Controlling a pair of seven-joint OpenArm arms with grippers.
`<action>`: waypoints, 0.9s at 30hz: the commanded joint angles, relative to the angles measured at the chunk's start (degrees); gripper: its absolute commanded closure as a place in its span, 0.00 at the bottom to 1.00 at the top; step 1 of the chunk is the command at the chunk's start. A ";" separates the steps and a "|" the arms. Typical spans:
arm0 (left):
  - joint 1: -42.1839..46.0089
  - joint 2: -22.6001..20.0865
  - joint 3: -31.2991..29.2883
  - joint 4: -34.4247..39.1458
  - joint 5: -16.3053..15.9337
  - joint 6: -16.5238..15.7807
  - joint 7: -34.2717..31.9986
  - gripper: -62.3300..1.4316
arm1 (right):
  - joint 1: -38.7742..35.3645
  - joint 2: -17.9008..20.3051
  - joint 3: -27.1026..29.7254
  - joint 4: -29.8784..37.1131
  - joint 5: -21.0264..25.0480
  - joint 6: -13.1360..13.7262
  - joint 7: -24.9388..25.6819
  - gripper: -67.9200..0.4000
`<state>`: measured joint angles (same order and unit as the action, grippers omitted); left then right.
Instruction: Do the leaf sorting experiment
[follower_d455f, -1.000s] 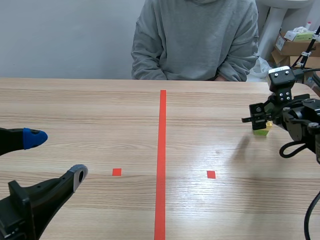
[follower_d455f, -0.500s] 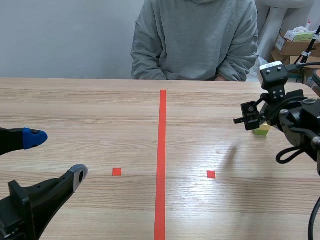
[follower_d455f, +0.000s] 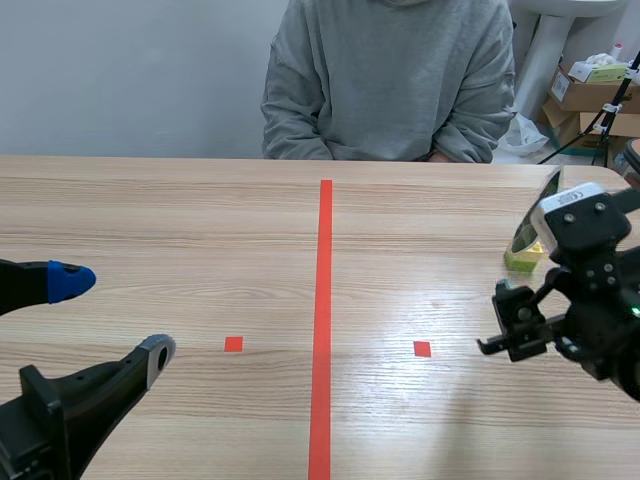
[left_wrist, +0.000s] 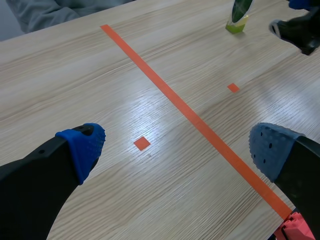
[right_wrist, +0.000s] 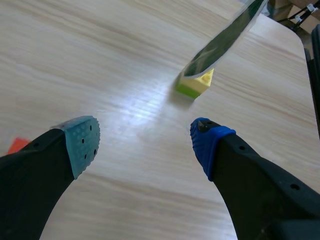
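Right pincer (right_wrist: 144, 142) hangs low, fingers apart, leaf (right_wrist: 225, 37) ahead.

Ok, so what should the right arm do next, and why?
Probably finish pulling the right gripper back to rest: it is open and empty, and has already drawn away from the leaf, which stands in its yellow-green block ahead, untouched.

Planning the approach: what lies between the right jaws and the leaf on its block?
Nothing: only bare table runs from the right jaws to the block bearing the leaf, as the right wrist view shows.
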<state>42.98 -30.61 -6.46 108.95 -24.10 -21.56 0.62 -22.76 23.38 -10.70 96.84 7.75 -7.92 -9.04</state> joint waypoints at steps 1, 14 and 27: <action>0.00 0.42 -0.35 1.11 -0.37 -0.22 -0.81 0.01 | -2.40 1.20 2.10 3.10 -0.02 0.70 1.01 0.44; 0.00 0.44 -0.35 1.11 -0.37 -0.20 -0.79 0.01 | -19.17 1.20 14.19 22.38 10.71 26.18 -1.16 0.46; 0.00 0.44 -0.35 1.11 -0.37 -0.20 -0.76 0.01 | -16.74 0.74 15.89 22.47 15.47 30.42 -1.16 0.48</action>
<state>42.98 -30.61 -6.46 108.95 -24.08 -21.61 0.62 -39.83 24.12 5.15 119.26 22.76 22.76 -10.81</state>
